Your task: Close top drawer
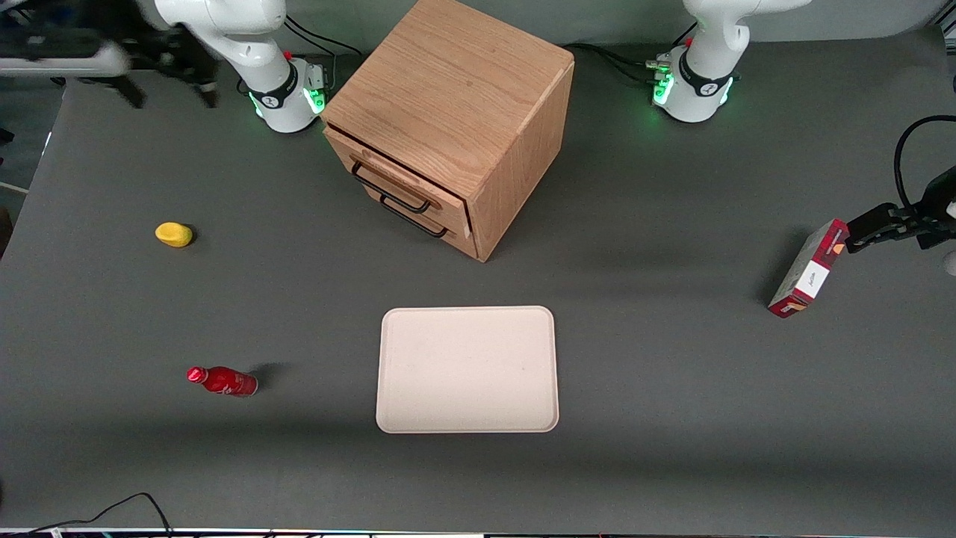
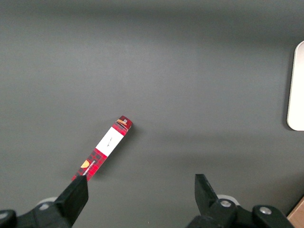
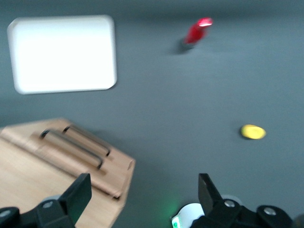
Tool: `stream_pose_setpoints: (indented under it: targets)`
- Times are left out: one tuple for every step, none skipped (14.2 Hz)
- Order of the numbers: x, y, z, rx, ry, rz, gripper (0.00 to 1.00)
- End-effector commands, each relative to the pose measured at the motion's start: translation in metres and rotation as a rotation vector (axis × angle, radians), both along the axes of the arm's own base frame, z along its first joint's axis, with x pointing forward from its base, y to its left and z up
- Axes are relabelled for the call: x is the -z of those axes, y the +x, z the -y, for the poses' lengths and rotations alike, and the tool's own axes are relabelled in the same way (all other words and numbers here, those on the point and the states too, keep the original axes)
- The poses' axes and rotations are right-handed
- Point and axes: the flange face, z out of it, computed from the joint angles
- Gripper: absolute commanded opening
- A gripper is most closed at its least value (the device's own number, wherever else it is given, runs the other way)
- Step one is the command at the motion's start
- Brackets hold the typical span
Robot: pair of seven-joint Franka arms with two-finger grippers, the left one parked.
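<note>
The oak cabinet [image 1: 455,82] stands at the back middle of the table. Its top drawer [image 1: 407,178] has a thin black bar handle [image 1: 390,188] and sticks out a little from the cabinet front, above the matching lower drawer [image 1: 418,217]. My right gripper [image 1: 172,90] hangs high above the table toward the working arm's end, beside the cabinet and apart from it. It is open and empty. In the right wrist view the open gripper [image 3: 144,186] looks down past the top drawer [image 3: 52,153] and both handles.
A beige tray [image 1: 467,369] lies in front of the cabinet, nearer the camera. A yellow object [image 1: 173,235] and a red bottle [image 1: 222,380] lie toward the working arm's end. A red box [image 1: 809,270] lies toward the parked arm's end.
</note>
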Motion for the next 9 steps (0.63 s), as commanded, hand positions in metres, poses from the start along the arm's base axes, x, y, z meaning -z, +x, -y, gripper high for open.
stream_pose_setpoints:
  targets:
    - [0.019, -0.001, 0.056, 0.129, -0.021, -0.047, 1.00]
    - [0.038, 0.005, 0.067, 0.144, -0.021, -0.042, 1.00]
    - [0.066, 0.013, 0.076, 0.118, -0.021, -0.051, 1.00]
    - [0.084, 0.017, 0.099, 0.096, -0.008, -0.040, 1.00]
    - [0.094, 0.019, 0.109, 0.081, 0.001, -0.044, 1.00]
    - [0.096, 0.021, 0.109, 0.079, 0.005, -0.049, 1.00]
    - [0.099, 0.024, 0.110, 0.079, 0.006, -0.050, 1.00]
    - [0.099, 0.027, 0.111, 0.087, 0.015, -0.047, 1.00]
    - [0.095, 0.028, 0.110, 0.088, 0.028, -0.040, 1.00]
